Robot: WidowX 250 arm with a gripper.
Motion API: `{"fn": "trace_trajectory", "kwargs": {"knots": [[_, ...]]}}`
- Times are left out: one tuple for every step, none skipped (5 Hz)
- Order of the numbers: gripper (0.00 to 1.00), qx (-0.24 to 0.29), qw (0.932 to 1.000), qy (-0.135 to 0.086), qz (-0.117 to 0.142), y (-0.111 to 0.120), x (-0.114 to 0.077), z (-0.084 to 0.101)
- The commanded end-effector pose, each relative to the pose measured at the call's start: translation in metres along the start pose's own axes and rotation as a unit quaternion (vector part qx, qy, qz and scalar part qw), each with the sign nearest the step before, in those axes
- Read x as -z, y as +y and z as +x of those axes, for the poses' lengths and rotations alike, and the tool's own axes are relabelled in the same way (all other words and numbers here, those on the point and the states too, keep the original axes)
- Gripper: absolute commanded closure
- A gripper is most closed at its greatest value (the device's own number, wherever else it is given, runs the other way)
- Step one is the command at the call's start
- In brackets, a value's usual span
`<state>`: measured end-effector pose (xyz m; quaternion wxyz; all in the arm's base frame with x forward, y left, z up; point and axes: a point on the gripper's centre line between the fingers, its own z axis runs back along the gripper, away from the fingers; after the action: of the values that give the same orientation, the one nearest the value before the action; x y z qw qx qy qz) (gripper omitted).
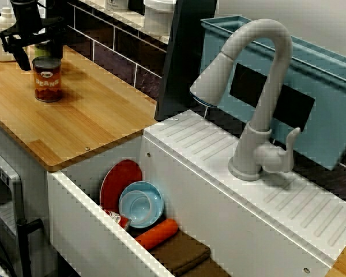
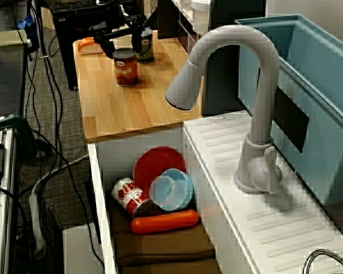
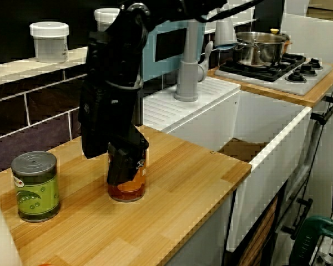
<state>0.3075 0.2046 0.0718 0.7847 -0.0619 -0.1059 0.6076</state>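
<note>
A red-labelled beans can (image 1: 47,81) stands upright on the wooden counter (image 1: 86,121). My black gripper (image 1: 40,56) hangs right beside it, fingers spread to either side of the can's top, so it looks open. In the view along the counter, the gripper (image 2: 124,48) sits just behind and above the red can (image 2: 126,68). From the counter's end, one finger (image 3: 124,163) covers the upper part of the can (image 3: 127,188); I cannot tell whether it touches. A green-labelled can (image 3: 36,187) stands close beside it, also upright.
To the right, the white sink (image 1: 98,231) holds a red plate (image 1: 118,182), blue bowl (image 1: 141,205), orange carrot (image 1: 157,233), patterned cup (image 2: 128,195) and brown cloths (image 2: 163,245). Behind it are a grey faucet (image 1: 259,104) and blue bin (image 1: 328,98). White jars (image 3: 49,40) line the ledge; a pot (image 3: 260,49) sits on the stove.
</note>
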Motion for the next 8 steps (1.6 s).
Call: {"fn": "trace_trajectory", "kwargs": {"knots": [[0.00, 0.020, 0.9994, 0.026, -0.014, 0.007, -0.032, -0.029], [0.00, 0.024, 0.9988, 0.040, -0.014, 0.007, -0.034, -0.037], [0.00, 0.026, 0.9977, 0.060, -0.018, 0.008, -0.038, -0.046], [0.00, 0.037, 0.9964, 0.074, -0.019, 0.011, -0.043, -0.061], [0.00, 0.042, 0.9951, 0.088, -0.013, 0.018, -0.041, -0.074], [0.00, 0.053, 0.9939, 0.096, -0.010, 0.025, -0.040, -0.087], [0.00, 0.063, 0.9934, 0.095, -0.014, 0.028, -0.042, -0.096], [0.00, 0.064, 0.9932, 0.096, -0.012, 0.031, -0.040, -0.101]]}}
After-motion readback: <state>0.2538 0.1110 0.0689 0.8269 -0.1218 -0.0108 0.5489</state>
